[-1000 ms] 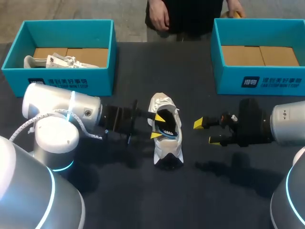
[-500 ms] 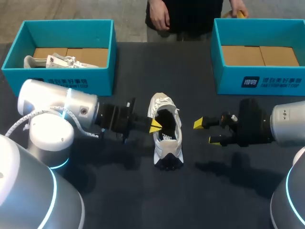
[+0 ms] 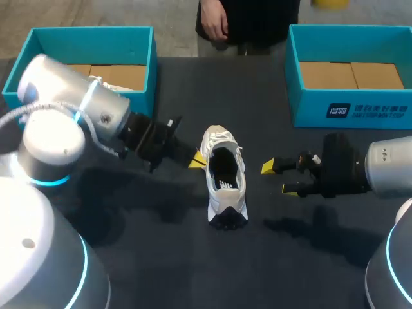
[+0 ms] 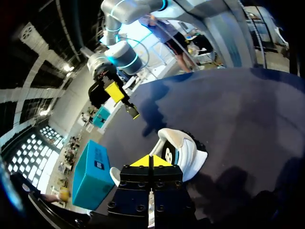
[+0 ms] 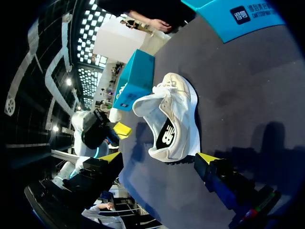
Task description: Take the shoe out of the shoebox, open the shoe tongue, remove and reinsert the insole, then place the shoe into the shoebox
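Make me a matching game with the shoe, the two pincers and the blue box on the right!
Things:
1. shoe
2. left pincer
3. right pincer
4. right shoebox

Matches:
A. open, yellow tips apart
B. teal, far right on the table
C. white, standing on the table between the two pincers
D. shut, yellow tips together

Pairs: 1-C, 2-D, 3-A, 4-B

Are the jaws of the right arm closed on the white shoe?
No, the right arm has its jaws open beside the shoe, with bare table between them.
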Motion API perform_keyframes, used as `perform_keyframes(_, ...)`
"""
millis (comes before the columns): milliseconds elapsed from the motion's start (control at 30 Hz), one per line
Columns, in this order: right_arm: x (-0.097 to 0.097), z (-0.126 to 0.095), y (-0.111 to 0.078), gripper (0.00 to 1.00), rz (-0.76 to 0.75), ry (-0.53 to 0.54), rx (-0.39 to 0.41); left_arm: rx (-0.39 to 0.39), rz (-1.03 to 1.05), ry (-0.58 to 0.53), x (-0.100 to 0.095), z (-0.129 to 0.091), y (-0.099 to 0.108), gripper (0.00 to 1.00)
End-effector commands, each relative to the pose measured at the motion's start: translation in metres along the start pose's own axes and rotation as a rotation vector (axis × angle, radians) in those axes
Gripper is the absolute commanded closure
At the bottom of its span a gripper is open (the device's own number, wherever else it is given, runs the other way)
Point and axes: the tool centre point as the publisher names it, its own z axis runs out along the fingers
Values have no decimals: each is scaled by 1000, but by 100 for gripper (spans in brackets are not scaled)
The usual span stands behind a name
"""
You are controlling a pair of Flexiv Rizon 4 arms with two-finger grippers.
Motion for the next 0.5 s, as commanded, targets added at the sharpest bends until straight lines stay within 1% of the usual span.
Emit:
perform_keyframes(33,1,0,-1,0,1,-4,-1,7,27,156,-8,-15,0,100)
perform_keyframes(100,1,0,-1,0,1,-4,-1,9,33,163,-9,-16,-1,100)
perform_keyframes(133,1,0,-1,0,1,-4,-1,16,48,199,-10,-17,-2,100)
perform_keyframes(200,1,0,-1,0,1,-4,-1,20,53,204,-11,-18,-2,100)
perform_keyframes(233,1,0,-1,0,1,-4,-1,36,74,248,-12,-17,-4,100)
perform_keyframes(300,1,0,-1,0,1,-4,-1,41,79,253,-12,-17,-5,100)
perform_keyframes(333,1,0,-1,0,1,-4,-1,50,102,287,-13,-16,-7,100)
perform_keyframes(400,1,0,-1,0,1,-4,-1,50,104,287,-14,-15,-7,100)
perform_keyframes(433,1,0,-1,0,1,-4,-1,48,104,275,-18,-16,-9,100)
perform_keyframes(500,1,0,-1,0,1,-4,-1,48,104,275,-18,-16,-9,100)
